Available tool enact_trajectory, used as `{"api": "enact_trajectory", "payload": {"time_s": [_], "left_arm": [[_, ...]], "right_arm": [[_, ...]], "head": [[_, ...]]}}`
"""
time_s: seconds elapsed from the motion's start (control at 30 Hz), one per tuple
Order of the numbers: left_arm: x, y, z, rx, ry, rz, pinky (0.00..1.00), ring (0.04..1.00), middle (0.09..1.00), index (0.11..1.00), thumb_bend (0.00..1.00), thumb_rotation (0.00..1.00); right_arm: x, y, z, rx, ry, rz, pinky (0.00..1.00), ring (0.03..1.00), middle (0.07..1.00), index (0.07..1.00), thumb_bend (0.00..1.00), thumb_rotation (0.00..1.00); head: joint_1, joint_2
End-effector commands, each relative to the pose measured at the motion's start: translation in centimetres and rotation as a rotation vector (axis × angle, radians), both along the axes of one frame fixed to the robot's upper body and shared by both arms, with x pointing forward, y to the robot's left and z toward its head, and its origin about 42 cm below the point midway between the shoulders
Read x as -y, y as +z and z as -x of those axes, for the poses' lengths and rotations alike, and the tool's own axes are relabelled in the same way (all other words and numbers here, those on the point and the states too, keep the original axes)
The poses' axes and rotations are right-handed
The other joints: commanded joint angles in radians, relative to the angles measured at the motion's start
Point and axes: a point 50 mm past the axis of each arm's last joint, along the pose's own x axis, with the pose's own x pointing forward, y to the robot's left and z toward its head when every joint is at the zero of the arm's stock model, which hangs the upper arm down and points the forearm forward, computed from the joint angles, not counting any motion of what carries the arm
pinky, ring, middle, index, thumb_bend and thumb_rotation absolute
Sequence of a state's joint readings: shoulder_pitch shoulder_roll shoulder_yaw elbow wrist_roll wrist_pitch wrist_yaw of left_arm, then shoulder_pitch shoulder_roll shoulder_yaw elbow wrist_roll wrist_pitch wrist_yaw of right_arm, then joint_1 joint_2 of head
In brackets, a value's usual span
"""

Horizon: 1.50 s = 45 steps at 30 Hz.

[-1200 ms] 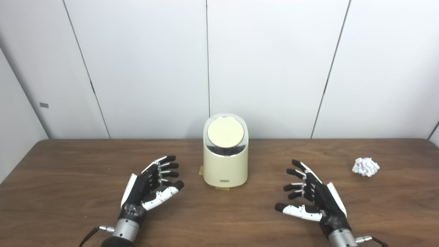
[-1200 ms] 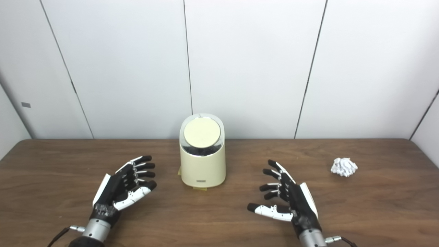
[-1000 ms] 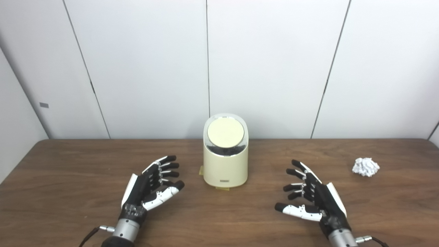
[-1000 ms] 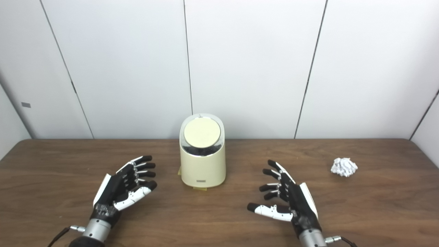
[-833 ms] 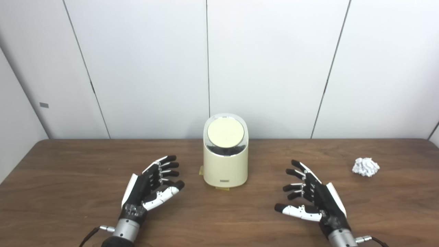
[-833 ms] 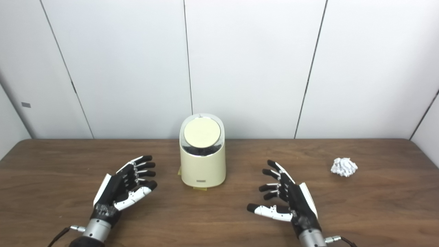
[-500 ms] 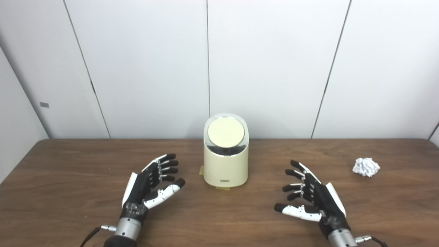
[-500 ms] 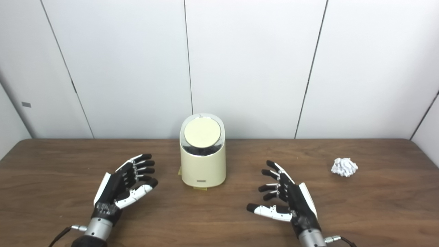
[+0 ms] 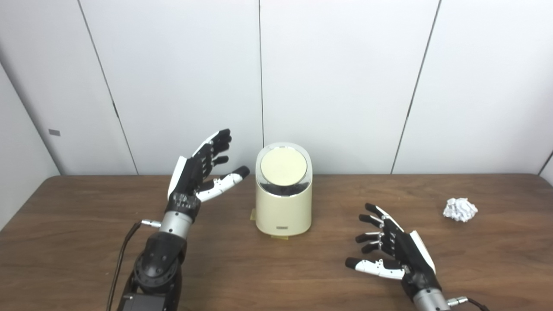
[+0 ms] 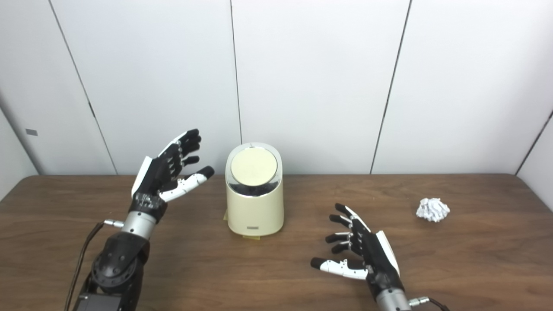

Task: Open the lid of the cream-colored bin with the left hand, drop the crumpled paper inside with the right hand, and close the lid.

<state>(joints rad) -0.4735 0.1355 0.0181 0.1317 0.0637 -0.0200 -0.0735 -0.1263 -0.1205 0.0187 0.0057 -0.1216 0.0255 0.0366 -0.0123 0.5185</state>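
A cream-colored bin [image 9: 284,207] stands at the middle of the wooden table [image 9: 86,242], near its back edge. Its round cream lid [image 9: 284,166] sits shut inside a shiny rim, tilted toward me. My left hand [image 9: 199,170] is raised to the left of the bin at lid height, open, its thumb reaching toward the rim without touching it. A white crumpled paper [image 9: 460,209] lies on the table at the far right. My right hand [image 9: 393,255] rests low in front and right of the bin, open and holding nothing, well short of the paper.
White wall panels [image 9: 345,86] rise directly behind the table's back edge, close behind the bin. A small yellowish tab [image 9: 254,214] pokes out at the bin's base on the left. A black cable [image 9: 121,259] trails from my left forearm.
My left hand has lifted off the table and swung up and forward to lid height beside the bin. The right hand, bin and paper have stayed put.
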Motion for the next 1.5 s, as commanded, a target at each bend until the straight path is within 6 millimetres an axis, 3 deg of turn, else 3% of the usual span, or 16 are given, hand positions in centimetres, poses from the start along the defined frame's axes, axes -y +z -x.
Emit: {"api": "enact_trajectory", "payload": {"time_s": [0.0,0.3,0.43,0.67,0.9,1.07,1.47], "left_arm": [[1.0,3.9,-1.0,0.106,-0.009,-0.039,0.94,0.993,0.960,0.962,0.77,0.30],[3.0,7.1,-3.3,0.142,0.014,-0.247,0.99,1.000,1.000,0.996,0.90,0.41],[3.9,7.8,-4.0,0.158,0.022,-0.302,1.00,1.000,1.000,1.000,0.91,0.37],[5.1,7.6,-5.0,0.166,0.039,-0.377,0.98,1.000,1.000,1.000,0.91,0.31],[5.9,7.5,-5.7,0.166,0.049,-0.467,0.84,1.000,1.000,1.000,0.94,0.29],[6.4,7.2,-6.0,0.168,0.068,-0.542,0.92,1.000,1.000,1.000,0.95,0.27],[7.1,6.0,-6.4,0.201,0.117,-0.657,0.93,1.000,1.000,1.000,0.91,0.25]], "right_arm": [[-0.1,2.0,-0.9,0.100,0.019,0.006,0.50,0.611,0.819,0.881,0.81,0.14],[-0.3,2.0,-0.9,0.106,0.022,0.039,0.50,0.614,0.819,0.875,0.83,0.19],[-0.4,2.0,-0.9,0.109,0.028,0.046,0.51,0.618,0.821,0.875,0.83,0.21],[-0.7,2.1,-0.9,0.115,0.024,0.034,0.50,0.622,0.822,0.865,0.83,0.21],[-0.8,2.1,-1.0,0.122,0.024,0.037,0.51,0.616,0.824,0.873,0.83,0.22],[-0.9,2.1,-1.0,0.122,0.026,0.030,0.50,0.617,0.825,0.871,0.83,0.22],[-1.4,2.3,-0.8,0.129,0.032,0.035,0.51,0.617,0.824,0.872,0.82,0.22]], "head": [[-0.001,0.001],[-0.007,-0.001],[-0.010,-0.001],[-0.020,-0.004],[-0.022,-0.003],[-0.026,-0.004],[-0.037,0.001]]}}
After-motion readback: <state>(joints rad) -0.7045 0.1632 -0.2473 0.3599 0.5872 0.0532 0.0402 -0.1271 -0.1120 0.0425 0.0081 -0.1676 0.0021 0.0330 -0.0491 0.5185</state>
